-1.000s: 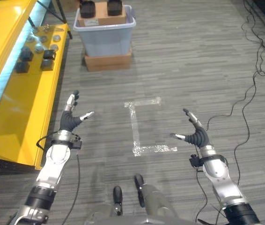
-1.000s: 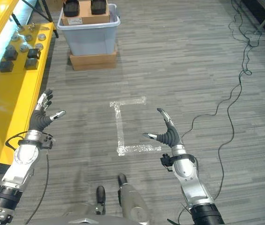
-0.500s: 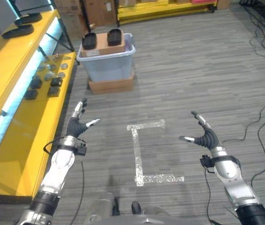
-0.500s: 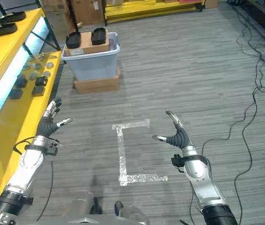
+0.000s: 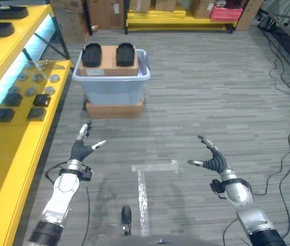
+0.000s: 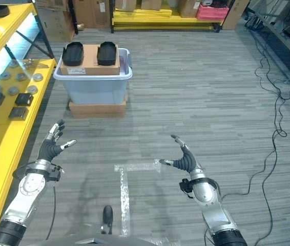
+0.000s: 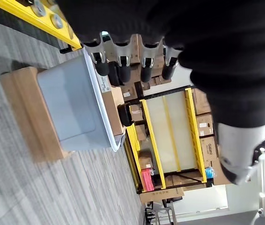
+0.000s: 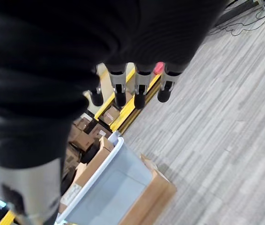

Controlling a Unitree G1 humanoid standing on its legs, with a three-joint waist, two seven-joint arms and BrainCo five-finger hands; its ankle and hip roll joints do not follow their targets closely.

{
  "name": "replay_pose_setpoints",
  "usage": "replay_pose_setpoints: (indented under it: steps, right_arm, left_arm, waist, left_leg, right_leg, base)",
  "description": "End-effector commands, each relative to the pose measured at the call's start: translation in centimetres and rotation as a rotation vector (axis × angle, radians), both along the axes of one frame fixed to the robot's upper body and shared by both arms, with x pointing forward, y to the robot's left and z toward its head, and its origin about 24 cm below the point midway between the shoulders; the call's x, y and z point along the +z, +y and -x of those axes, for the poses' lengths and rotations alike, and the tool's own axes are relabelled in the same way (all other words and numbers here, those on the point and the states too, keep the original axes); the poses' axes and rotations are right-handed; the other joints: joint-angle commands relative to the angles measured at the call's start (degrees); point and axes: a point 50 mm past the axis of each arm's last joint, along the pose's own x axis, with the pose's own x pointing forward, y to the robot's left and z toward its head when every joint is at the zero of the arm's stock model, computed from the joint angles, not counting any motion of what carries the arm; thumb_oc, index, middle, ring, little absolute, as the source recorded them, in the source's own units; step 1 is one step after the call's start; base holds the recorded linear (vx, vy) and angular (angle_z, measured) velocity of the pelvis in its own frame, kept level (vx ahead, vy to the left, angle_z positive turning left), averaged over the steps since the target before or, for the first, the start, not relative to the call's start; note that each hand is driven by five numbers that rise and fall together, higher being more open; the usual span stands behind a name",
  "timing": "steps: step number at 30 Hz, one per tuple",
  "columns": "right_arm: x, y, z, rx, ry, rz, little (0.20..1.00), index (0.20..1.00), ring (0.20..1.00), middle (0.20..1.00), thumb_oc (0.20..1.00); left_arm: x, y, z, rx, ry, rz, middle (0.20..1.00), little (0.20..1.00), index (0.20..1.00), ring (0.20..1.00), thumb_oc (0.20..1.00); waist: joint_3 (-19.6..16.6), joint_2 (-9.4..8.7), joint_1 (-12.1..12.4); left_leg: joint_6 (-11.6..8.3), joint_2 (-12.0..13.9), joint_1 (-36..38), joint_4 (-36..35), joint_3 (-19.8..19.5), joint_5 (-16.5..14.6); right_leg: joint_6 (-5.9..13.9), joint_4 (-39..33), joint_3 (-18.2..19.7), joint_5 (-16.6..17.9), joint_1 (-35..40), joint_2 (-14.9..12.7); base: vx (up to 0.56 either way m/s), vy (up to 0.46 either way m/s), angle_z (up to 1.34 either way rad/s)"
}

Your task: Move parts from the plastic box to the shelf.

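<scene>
Silver-grey arms, dark ribbed wrist covers, silver dark-tipped fingers [image 5: 85, 129].

Translucent plastic box [image 5: 111, 84], glossy yellow shelf [image 5: 12, 148]

The floor [image 5: 211, 97] is grey wood-look planking that runs across the whole room. Strips of pale tape [image 5: 150, 174] form a corner mark on it near the middle. Along the far wall stands a tall yellow rack [image 5: 181, 20] with cardboard cartons [image 5: 109, 10] stacked behind and on it, and a red crate [image 5: 226, 11] sits at its right end. A dark metal frame [image 6: 278, 25] stands at the far right. Black cables [image 6: 268, 72] trail over the floor on the right side. Light falls evenly from above, leaving soft shadows.
</scene>
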Motion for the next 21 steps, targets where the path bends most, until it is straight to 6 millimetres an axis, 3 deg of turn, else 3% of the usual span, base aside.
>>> replay_pose_setpoints:
  steps: [1, 3, 4, 5, 7, 9, 11, 12, 13, 14, 15, 17, 19, 21]
  right_arm:
    - [2.9, 0.2, -1.8, 0.050, -0.117, 0.075, 1.000, 1.000, 1.000, 1.000, 1.000]
    - [2.5, 0.0, -1.5, 0.043, -0.098, 0.059, 1.000, 1.000, 1.000, 1.000, 1.000]
    - [2.5, -0.1, -1.4, 0.042, -0.096, 0.059, 1.000, 1.000, 1.000, 1.000, 1.000]
    - [1.7, -0.8, -0.8, 0.012, -0.059, 0.055, 1.000, 1.000, 1.000, 1.000, 1.000]
    - [1.0, -1.4, 0.1, -0.014, -0.028, 0.049, 1.000, 1.000, 1.000, 1.000, 1.000]
    - [0.5, -1.8, 0.5, -0.035, -0.007, 0.040, 1.000, 1.000, 1.000, 1.000, 1.000]
    - [0.1, -1.9, 1.0, -0.039, 0.017, 0.041, 1.000, 1.000, 1.000, 1.000, 1.000]
    - [-0.2, -2.0, 1.2, -0.042, 0.031, 0.038, 1.000, 1.000, 1.000, 1.000, 1.000]
    - [-0.5, -2.3, 1.3, -0.055, 0.042, 0.038, 1.000, 1.000, 1.000, 1.000, 1.000]
    - [-0.2, -2.6, 1.1, -0.059, 0.038, 0.062, 1.000, 1.000, 1.000, 1.000, 1.000]
    - [-0.2, -2.6, 1.1, -0.060, 0.038, 0.062, 1.000, 1.000, 1.000, 1.000, 1.000]
    - [0.0, -3.0, 0.8, -0.074, 0.035, 0.049, 1.000, 1.000, 1.000, 1.000, 1.000]
    - [0.0, -3.1, 0.6, -0.073, 0.041, 0.056, 1.000, 1.000, 1.000, 1.000, 1.000]
    - [0.3, -3.1, 0.6, -0.062, 0.037, 0.088, 1.000, 1.000, 1.000, 1.000, 1.000]
  left_arm:
    - [2.6, 1.1, -1.1, 0.032, -0.130, -0.024, 1.000, 1.000, 1.000, 1.000, 1.000]
    - [2.4, 1.1, -1.1, 0.030, -0.123, 0.018, 1.000, 1.000, 1.000, 1.000, 1.000]
    - [2.4, 1.1, -1.0, 0.029, -0.122, 0.019, 1.000, 1.000, 1.000, 1.000, 1.000]
    - [1.8, 0.7, -1.0, 0.010, -0.093, 0.006, 1.000, 1.000, 1.000, 1.000, 1.000]
    - [1.5, 0.3, -0.9, -0.005, -0.083, 0.007, 1.000, 1.000, 1.000, 1.000, 1.000]
    - [1.3, 0.2, -0.9, -0.006, -0.070, -0.002, 1.000, 1.000, 1.000, 1.000, 1.000]
    - [0.8, 0.1, -0.6, -0.017, -0.048, -0.007, 1.000, 1.000, 1.000, 1.000, 1.000]
    - [0.4, -0.1, -0.5, -0.025, -0.033, 0.002, 1.000, 1.000, 1.000, 1.000, 1.000]
    - [0.3, -0.3, -0.6, -0.032, -0.027, 0.013, 1.000, 1.000, 1.000, 1.000, 1.000]
    - [0.4, -0.4, -0.7, -0.033, -0.031, 0.025, 1.000, 1.000, 1.000, 1.000, 1.000]
    - [0.4, -0.4, -0.7, -0.033, -0.031, 0.025, 1.000, 1.000, 1.000, 1.000, 1.000]
    - [0.7, -0.6, -1.2, -0.037, -0.039, 0.046, 1.000, 1.000, 1.000, 1.000, 1.000]
    - [0.6, -0.8, -1.3, -0.041, -0.036, 0.037, 1.000, 1.000, 1.000, 1.000, 1.000]
    - [0.3, -0.7, -1.1, -0.044, -0.022, 0.055, 1.000, 1.000, 1.000, 1.000, 1.000]
  waist:
    - [1.2, 3.64, 1.0]
    - [0.9, 4.21, 0.5]
    - [0.8, 4.31, 0.4]
    - [0.4, 4.28, -1.2]
    - [0.1, 4.39, -2.8]
    - [-0.3, 4.37, -3.9]
    - [-1.0, 4.11, -4.3]
    - [-2.1, 4.22, -4.4]
    - [-2.1, 4.81, -4.5]
    - [-1.2, 4.09, -4.3]
    - [-1.2, 4.46, -4.6]
    - [0.7, 3.37, -3.8]
    - [1.0, 2.80, -3.1]
    - [1.0, 2.10, -1.8]
  left_leg:
    - [-8.15, 7.0, 3.4, 0.9, 1.5, -6.9]
    - [-8.43, 7.4, 5.7, -0.1, 1.6, -8.0]
    - [-8.40, 7.5, 5.9, -0.1, 1.5, -8.2]
    - [-7.94, 7.1, 8.8, -0.5, 1.2, -10.4]
    - [-7.86, 6.4, 11.4, -1.2, 0.8, -12.2]
    - [-8.18, 5.5, 14.6, -0.7, 0.0, -15.4]
    - [-8.22, 5.1, 17.2, 1.4, -2.1, -18.3]
    - [-8.53, 5.1, 18.0, 3.6, -3.5, -18.5]
    - [-10.38, 5.5, 16.0, 10.7, -2.9, -17.2]
    - [-12.11, 4.8, 12.1, 19.8, -3.3, -14.0]
    - [-12.02, 5.1, 11.7, 20.9, -3.5, -14.9]
    - [-14.40, 3.7, 3.3, 38.2, -5.1, -10.2]
    - [-14.00, 4.1, 0.8, 40.8, -4.6, -10.8]
    - [-12.27, 5.4, -1.7, 36.1, -3.8, -13.1]
  right_leg:
    - [1.51, -14.5, 0.6, 11.5, -1.2, -2.9]
    - [-0.66, -23.3, -1.3, 7.2, -3.2, -2.9]
    - [-0.66, -23.8, -1.5, 7.2, -2.7, -2.9]
    - [-0.66, -31.6, -0.9, 7.6, -4.1, 0.0]
    - [-0.51, -35.9, -0.7, 9.8, -5.9, 2.6]
    - [0.07, -37.8, -3.0, 11.9, -7.5, 3.2]
    - [-1.06, -38.1, -3.9, 12.3, -6.4, 3.4]
    - [-2.49, -37.7, -2.7, 12.2, -5.3, 4.2]
    - [-3.17, -37.5, -2.7, 11.8, -3.3, 3.8]
    - [-3.26, -36.9, -2.3, 12.2, -2.4, 2.7]
    - [-3.23, -36.8, -2.7, 11.7, -2.5, 2.9]
    - [-4.66, -35.7, -1.7, 10.3, 0.3, 1.1]
    - [-5.18, -36.2, -1.2, 9.8, 1.8, 0.4]
    - [-5.63, -37.0, -1.5, 8.9, 4.1, -0.9]
  base:
    - [0.42, 0.037, 0.27]
    - [0.34, 0.011, -0.06]
    - [0.44, -0.009, -0.06]
    - [0.50, -0.016, 0.29]
    - [0.58, -0.048, 0.66]
    - [0.53, -0.095, 1.00]
    - [0.54, -0.149, 0.85]
    - [0.62, -0.201, 0.23]
    - [0.54, -0.213, 0.00]
    - [0.33, -0.125, -0.12]
    - [0.19, -0.092, -0.08]
    - [0.30, -0.122, 0.02]
    - [0.27, -0.089, 0.04]
    - [0.35, -0.081, -0.07]
